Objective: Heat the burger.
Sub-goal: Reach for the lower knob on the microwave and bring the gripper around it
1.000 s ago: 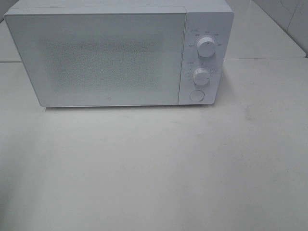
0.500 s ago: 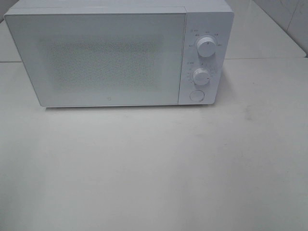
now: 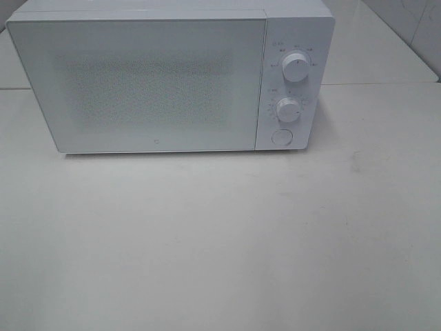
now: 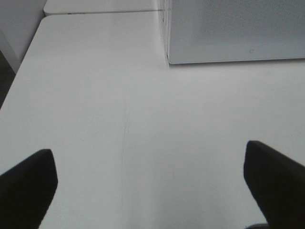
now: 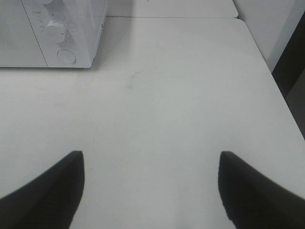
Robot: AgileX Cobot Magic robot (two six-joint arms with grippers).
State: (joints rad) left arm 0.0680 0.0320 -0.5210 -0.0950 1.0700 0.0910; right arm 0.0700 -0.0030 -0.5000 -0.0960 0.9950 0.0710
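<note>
Above the smooth white table (image 3: 220,241) by a boxy microwave (image 3: 151,83), left hand (image 4: 147,160) and right hand (image 5: 151,157) gape wide.

we see a microwave (image 3: 296,27) in smooth white plastic with a soft sheen; its door (image 3: 138,83) looks glassy, with fine speckled mesh behind. the knobs (image 3: 295,69) are smooth white plastic. the table (image 3: 220,241) is smooth, matt off-white, faintly scuffed. the fingers (image 4: 28,186) of the left gripper (image 4: 147,148) and right gripper (image 5: 150,152) look matt black.
</note>
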